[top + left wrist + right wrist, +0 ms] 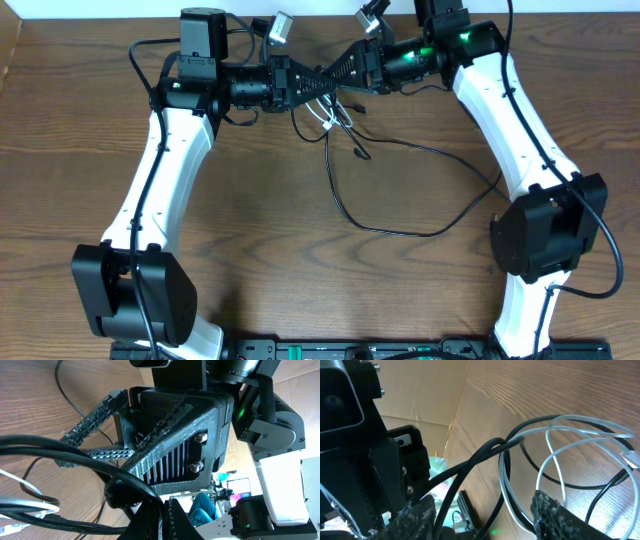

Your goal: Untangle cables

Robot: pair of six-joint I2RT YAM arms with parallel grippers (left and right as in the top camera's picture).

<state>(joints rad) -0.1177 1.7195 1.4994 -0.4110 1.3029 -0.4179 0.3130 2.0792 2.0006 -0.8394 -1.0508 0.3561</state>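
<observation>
The cables hang bunched above the table. A white cable (322,116) loops inside the knot, and a long black cable (400,230) trails forward and to the right. My left gripper (306,90) is shut on a black cable bundle (50,447), with its fingertips (165,521) pressed together. The white cable (25,505) runs just beside it. My right gripper (338,72) is open, and its fingers (485,520) straddle black cable (470,467) and white cable (555,455) strands without clamping them. The two grippers face each other, almost touching.
Thick black wires (603,250) run from the arm bases. My black mounting frame runs along the table's front edge. The table's back edge (560,20) is just behind the grippers. My right gripper's open fingers (90,435) fill the left wrist view.
</observation>
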